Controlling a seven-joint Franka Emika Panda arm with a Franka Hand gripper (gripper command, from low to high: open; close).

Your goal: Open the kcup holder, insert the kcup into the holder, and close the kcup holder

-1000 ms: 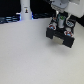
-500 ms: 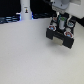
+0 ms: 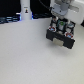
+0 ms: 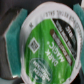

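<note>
The gripper (image 3: 60,25) hangs directly over the kcup holder (image 3: 61,36), and in the wrist view the kcup (image 4: 50,42) fills almost the whole picture between two teal pads (image 4: 12,34), so I judge that the jaws are closed on the kcup, holding it by its sides. The step in hand seems to be the insertion: to do it well, the arm should come down straight, keep the pod level, and release only when the body sits in an opening of the holder below the jaws; which opening is under it I cannot tell. The kcup has a round, flat foil top, glossy green with white print and a pale rim, so it may slip if the grip is loose. The holder is a black, boxy, hard-looking unit with pale fronts, standing on the smooth white worktop (image 3: 25,55).
</note>
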